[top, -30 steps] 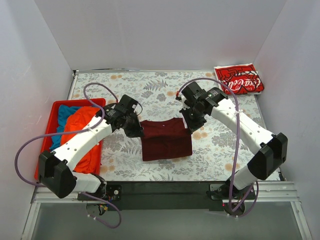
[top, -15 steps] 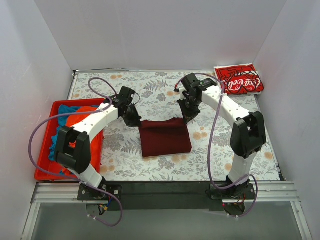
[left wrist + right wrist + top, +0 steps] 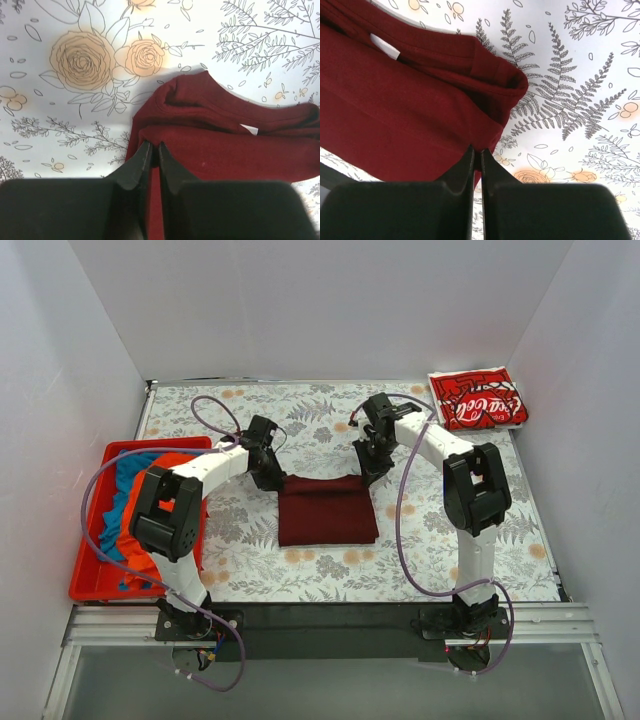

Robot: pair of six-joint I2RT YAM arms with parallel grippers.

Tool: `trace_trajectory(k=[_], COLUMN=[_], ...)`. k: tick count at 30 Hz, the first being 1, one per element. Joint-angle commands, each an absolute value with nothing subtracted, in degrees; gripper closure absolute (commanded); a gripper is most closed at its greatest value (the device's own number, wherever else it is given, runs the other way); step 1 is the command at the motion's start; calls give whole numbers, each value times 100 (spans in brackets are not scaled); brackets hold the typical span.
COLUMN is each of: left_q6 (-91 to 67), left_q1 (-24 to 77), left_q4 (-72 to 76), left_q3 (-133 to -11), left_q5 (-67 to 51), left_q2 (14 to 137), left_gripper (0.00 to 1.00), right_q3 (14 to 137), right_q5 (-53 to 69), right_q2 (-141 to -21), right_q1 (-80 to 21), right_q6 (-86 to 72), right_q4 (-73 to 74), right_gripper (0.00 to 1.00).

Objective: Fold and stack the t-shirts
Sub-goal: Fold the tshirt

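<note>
A dark maroon t-shirt (image 3: 328,515) lies folded into a rectangle in the middle of the floral table. My left gripper (image 3: 273,480) is at its far left corner and my right gripper (image 3: 368,474) at its far right corner. In the left wrist view the left gripper (image 3: 152,146) is shut on the edge of the maroon cloth (image 3: 235,145). The right wrist view shows the right gripper (image 3: 477,150) pinching the hem of the shirt (image 3: 395,115). A folded red Coca-Cola t-shirt (image 3: 478,398) lies at the back right corner.
A red plastic bin (image 3: 88,590) stands at the left edge, holding an orange shirt (image 3: 125,532) and a blue one (image 3: 118,480). White walls close in the table on three sides. Purple cables loop from both arms.
Both grippers have shifted a little toward the back and toward each other, still on the maroon shirt's far corners. The shirt now lies a little shorter front to back. Both arms have come down toward the table.
</note>
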State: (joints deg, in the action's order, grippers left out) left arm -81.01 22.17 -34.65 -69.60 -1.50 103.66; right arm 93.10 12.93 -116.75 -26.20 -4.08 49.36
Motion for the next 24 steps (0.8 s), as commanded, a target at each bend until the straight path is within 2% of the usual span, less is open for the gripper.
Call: trace_trajectory(k=[1,3,6,7,8,10,13,16,18,21,24], left_q6=[-8007,-8007,-8042,-8051,-8051,-8042,-8033,-8042,-7929,-7945,-8042], left_q1=[2153,2145,2162,2171,2188,2241,2320,2460,2566,2602,2602], left_q4=[-3261,-3226,-3129,-3077,-3024,-2997,-3023,-2901,-2419,-1540,-880], left_q3=[-7110,-7110,-7041,-6997,-6953,-6786,-6566,-6171,-5724,-5178,-5019], left_q5=[299,351,343,325,334,387,466,309,19,-719,-721], left_q2=[10283,10152,9811,9695,9599,9203,8599,8140,7788,7690,8006], left_gripper=[92,87,68,58,51,45,44,44,49,53,56], right_q3=[9281,9211,8878,8729,8571,7982,7305,6587,6259,5767,5599], right_q5=[1284,1178,932,853,783,729,1088,2253,2897,3900,4288], right_q2=[-11497,-11339,-10717,-10566,-10399,-9854,-9291,-8878,-8746,-8876,-9244], right_q1=[-2566,-2566,-2566,-2566,-2575,-2558,-2505,-2487,-2479,-2487,-2461], right_q6=[-360,-448,-658,-711,-799,-983,-1063,-1116,-1282,-1704,-2116], right_q4=[4606,4448,3957,3825,3493,3131,2498,1744,1198,99,-903], right_gripper=[83,76,69,66,63,56,52,51,51,50,50])
